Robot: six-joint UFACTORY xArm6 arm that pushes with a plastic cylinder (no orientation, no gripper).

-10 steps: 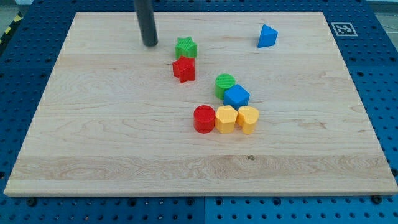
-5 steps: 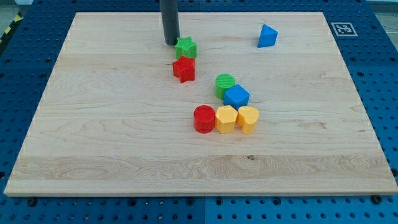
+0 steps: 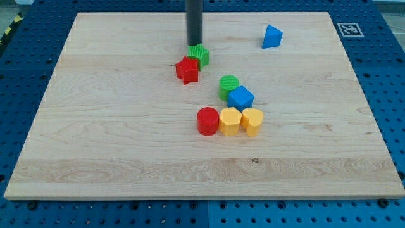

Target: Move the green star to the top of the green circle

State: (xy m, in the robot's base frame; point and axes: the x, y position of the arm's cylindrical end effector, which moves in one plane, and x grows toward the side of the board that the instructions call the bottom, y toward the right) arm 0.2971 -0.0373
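The green star [image 3: 200,55] lies near the top middle of the wooden board [image 3: 114,126], touching the red star [image 3: 187,70] at its lower left. My tip [image 3: 194,44] stands right at the green star's upper edge, touching it or nearly so. The green circle [image 3: 229,85] lies lower and to the right, apart from the green star, with a blue block [image 3: 241,98] pressed against its lower right side.
A red cylinder [image 3: 207,121] and two yellow blocks [image 3: 230,120] [image 3: 252,121] form a row below the blue block. A blue triangular block [image 3: 272,37] sits alone at the top right. A marker tag [image 3: 349,29] is at the board's top right corner.
My tip has moved right along the view's top, from left of the green star to just above it. The green star has shifted right and slightly down.
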